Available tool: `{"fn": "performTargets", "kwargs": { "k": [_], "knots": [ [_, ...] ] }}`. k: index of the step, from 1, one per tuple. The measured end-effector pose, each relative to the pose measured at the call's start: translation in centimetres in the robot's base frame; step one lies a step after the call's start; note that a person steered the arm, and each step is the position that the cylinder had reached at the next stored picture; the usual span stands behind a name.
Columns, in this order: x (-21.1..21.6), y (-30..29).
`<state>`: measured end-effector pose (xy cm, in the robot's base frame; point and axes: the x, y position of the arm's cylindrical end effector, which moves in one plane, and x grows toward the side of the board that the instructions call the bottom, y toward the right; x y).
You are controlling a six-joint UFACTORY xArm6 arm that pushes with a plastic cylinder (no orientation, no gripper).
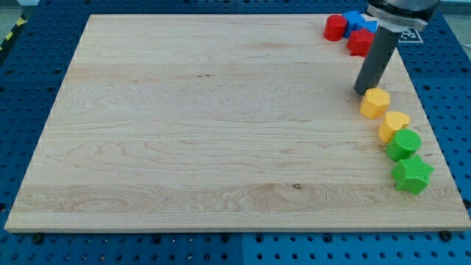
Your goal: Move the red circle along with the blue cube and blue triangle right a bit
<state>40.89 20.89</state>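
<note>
My tip (360, 91) was a bare rod with nothing to open or close, touching the yellow block (374, 102). Up past it sat the red circle (335, 27), the blue cube (354, 20) and perhaps the half-hidden blue triangle (370, 26). They looked light, hard and slidy; push the circle's left side.

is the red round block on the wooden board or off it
On it. The red round block sits flat inside the wooden board, near the top right corner, beside a blue block. My tip is below it.

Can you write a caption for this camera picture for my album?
My tip rests beside the yellow hexagon, below the red circle cluster at the board's top right.
</note>
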Motion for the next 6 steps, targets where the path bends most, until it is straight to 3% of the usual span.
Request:
{"fn": "performTargets", "kwargs": {
  "k": [1, 2, 3, 4, 5, 6],
  "knots": [
    [1.5, 0.0],
    [-0.9, -2.6],
    [-5.7, -7.5],
    [-12.6, -8.6],
    [-16.3, -6.9],
    [-16.4, -1.8]
  ]
}}
